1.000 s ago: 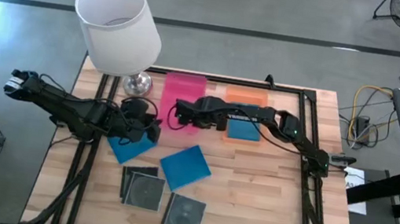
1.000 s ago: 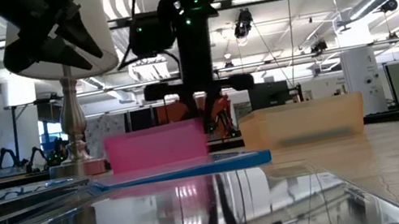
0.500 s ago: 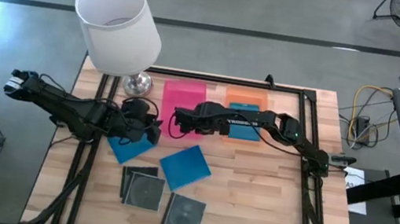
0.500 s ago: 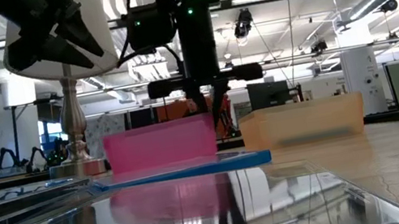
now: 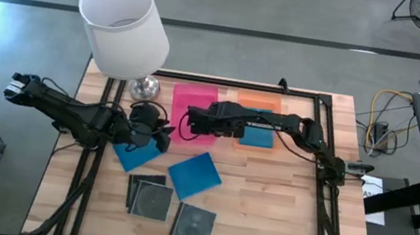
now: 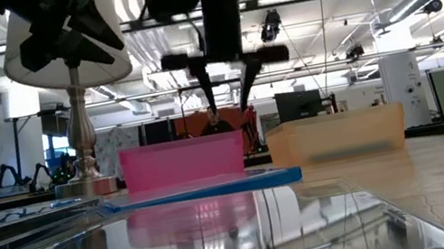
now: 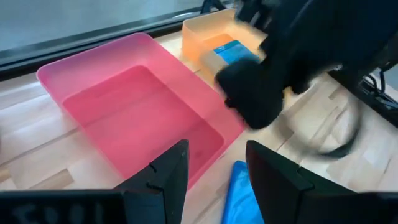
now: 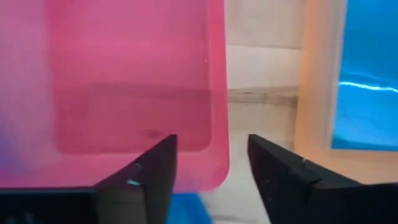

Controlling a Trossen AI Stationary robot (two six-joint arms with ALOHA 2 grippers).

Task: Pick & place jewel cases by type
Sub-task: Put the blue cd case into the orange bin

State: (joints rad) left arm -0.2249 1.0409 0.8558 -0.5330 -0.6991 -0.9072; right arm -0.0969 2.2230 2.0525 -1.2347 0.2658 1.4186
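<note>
surface [image 5: 279, 211]: pale wooden slats, seen from above, dark frame round it.
pink tray [image 5: 193, 102]: at the far middle of the surface, nothing visible inside.
orange tray [image 5: 257, 101]: just beside the pink tray, toward the right arm's side.
blue case in tray [image 5: 257, 136]: lying in the orange tray, partly hidden by the right arm.
right pincer [image 5: 189, 120]: above the near edge of the pink tray, fingers apart, nothing between them; in the level view [image 6: 224, 83] raised clear of the tray rim.
left pincer [image 5: 164, 134]: near the pink tray's near left corner, fingers apart, holding nothing.
blue case by left arm [image 5: 136, 154]: flat on the surface, partly under the left arm.
tilted blue case [image 5: 195, 175]: flat near the middle, turned at an angle.
clear cases [image 5: 150, 197]: three at the near side, discs showing; two overlapping, one [image 5: 194, 223] apart toward the right.
lamp [image 5: 122, 27]: white shade, far left corner of the surface.
</note>
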